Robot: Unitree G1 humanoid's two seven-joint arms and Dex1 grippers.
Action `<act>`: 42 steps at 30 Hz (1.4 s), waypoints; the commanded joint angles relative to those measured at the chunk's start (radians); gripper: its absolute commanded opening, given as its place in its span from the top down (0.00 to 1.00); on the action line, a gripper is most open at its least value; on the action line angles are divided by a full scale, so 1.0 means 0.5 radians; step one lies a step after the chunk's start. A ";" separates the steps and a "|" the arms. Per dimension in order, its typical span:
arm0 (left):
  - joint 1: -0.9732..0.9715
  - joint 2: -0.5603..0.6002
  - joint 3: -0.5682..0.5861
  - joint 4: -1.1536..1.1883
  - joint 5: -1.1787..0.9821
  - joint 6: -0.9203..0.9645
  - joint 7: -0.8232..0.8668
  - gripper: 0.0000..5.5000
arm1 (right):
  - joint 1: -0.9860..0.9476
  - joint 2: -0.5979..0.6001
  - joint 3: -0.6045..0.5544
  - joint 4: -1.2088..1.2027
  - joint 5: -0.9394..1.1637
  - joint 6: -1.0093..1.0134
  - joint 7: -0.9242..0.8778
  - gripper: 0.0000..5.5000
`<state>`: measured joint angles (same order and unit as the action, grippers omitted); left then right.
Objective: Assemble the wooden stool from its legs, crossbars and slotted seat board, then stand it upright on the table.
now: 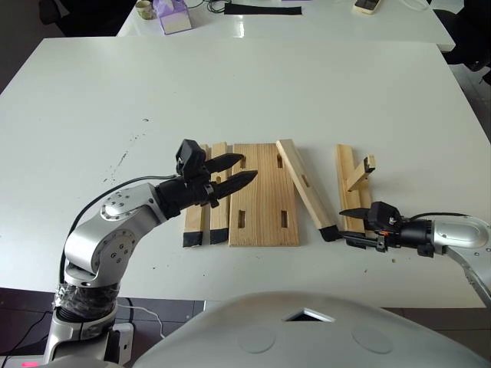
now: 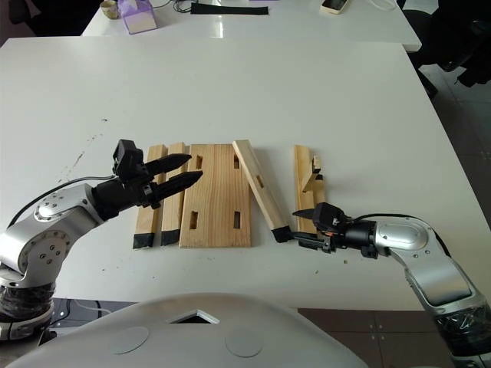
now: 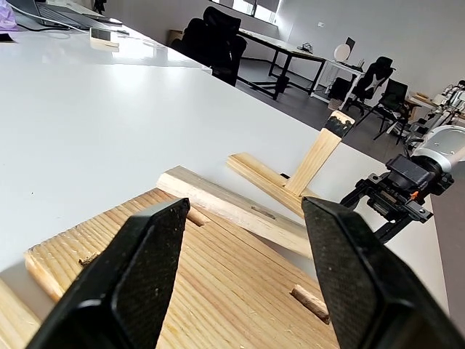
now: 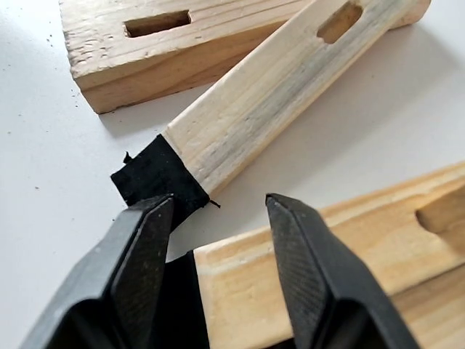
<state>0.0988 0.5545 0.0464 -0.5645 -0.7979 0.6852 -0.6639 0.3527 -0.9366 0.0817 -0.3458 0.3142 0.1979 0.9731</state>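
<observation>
Though loose (unslotted), legs (image 1: 219, 222) beside board (image 1: 265, 207)

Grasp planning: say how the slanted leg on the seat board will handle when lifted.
The slanted leg looks solid wood, likely stiff. Square faces: unlikely to roll. Its far end overlaps the seat board, so pushing may slide it off.

- Slotted seat board (image 1: 263, 195): pale wood, lying flat.
- Outer leg (image 1: 196, 218) and inner leg (image 1: 219, 218): flat, side by side, just left of the board, black-taped ends nearest the robot.
- Slanted leg (image 1: 305, 186): lies diagonally from the board's far right corner.
- Rightmost leg (image 1: 347, 184): flat, with a short crossbar (image 1: 360, 175) jutting from it.
</observation>
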 commanded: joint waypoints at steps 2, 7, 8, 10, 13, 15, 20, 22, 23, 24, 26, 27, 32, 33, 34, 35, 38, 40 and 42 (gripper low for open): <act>0.054 -0.005 0.004 -0.042 0.041 -0.027 0.033 0.48 | 0.050 -0.087 -0.069 0.018 -0.138 -0.035 0.013 0.57; 0.157 -0.023 0.030 -0.100 0.063 -0.057 0.067 0.48 | 0.160 -0.095 -0.357 -0.144 -0.022 0.058 -0.007 0.57; 0.187 -0.029 0.038 -0.117 0.065 -0.066 0.079 0.48 | 0.186 -0.079 -0.419 -0.227 0.035 0.118 -0.025 0.57; 0.245 -0.041 0.043 -0.153 0.074 -0.085 0.111 0.48 | 0.261 0.009 -0.547 -0.449 0.180 0.311 -0.142 0.57; 0.316 -0.059 0.058 -0.199 0.080 -0.105 0.150 0.48 | 0.433 0.176 -0.654 -0.740 0.274 0.565 -0.399 0.53; 0.356 -0.070 0.067 -0.219 0.086 -0.120 0.171 0.48 | 0.508 0.254 -0.667 -0.801 0.206 0.654 -0.543 0.48; 0.374 -0.092 0.053 -0.239 0.093 -0.135 0.206 0.48 | 0.508 0.271 -0.660 -0.558 0.041 0.637 -0.605 0.43; 0.349 -0.089 0.042 -0.225 0.093 -0.134 0.207 0.48 | 0.459 0.272 -0.645 -0.447 0.022 0.605 -0.571 0.43; 0.338 -0.087 0.041 -0.220 0.088 -0.131 0.207 0.48 | 0.433 0.266 -0.629 -0.391 0.009 0.579 -0.547 0.43; 0.328 -0.086 0.042 -0.215 0.084 -0.128 0.205 0.48 | 0.407 0.263 -0.608 -0.342 -0.008 0.546 -0.523 0.43; 0.303 -0.080 0.033 -0.195 0.083 -0.123 0.189 0.48 | 0.367 0.276 -0.568 -0.252 -0.029 0.504 -0.493 0.43; 0.288 -0.076 0.024 -0.183 0.084 -0.119 0.180 0.48 | 0.339 0.290 -0.544 -0.199 -0.040 0.489 -0.485 0.43; 0.208 -0.045 0.026 -0.154 0.052 -0.081 0.146 0.48 | 0.310 0.361 -0.502 -0.112 -0.029 0.466 -0.478 0.43; 0.203 -0.038 0.032 -0.150 0.049 -0.077 0.140 0.48 | 0.320 0.372 -0.506 -0.123 -0.016 0.471 -0.475 0.43; 0.199 -0.031 0.037 -0.145 0.046 -0.072 0.133 0.48 | 0.333 0.383 -0.511 -0.133 -0.006 0.474 -0.470 0.43; 0.196 -0.027 0.041 -0.141 0.045 -0.069 0.129 0.48 | 0.345 0.391 -0.514 -0.141 -0.004 0.475 -0.469 0.43; 0.196 -0.025 0.042 -0.141 0.040 -0.060 0.126 0.48 | 0.355 0.412 -0.491 -0.141 -0.032 0.464 -0.490 0.43; 0.193 -0.024 0.037 -0.140 0.037 -0.059 0.125 0.48 | 0.353 0.425 -0.478 -0.134 -0.045 0.456 -0.504 0.43; 0.192 -0.026 0.034 -0.140 0.035 -0.060 0.127 0.48 | 0.338 0.437 -0.464 -0.111 -0.061 0.447 -0.513 0.43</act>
<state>0.2056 0.5369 0.0668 -0.6371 -0.7676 0.6430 -0.5955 0.5234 -0.7242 -0.1605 -0.4159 0.3027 0.4234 0.7252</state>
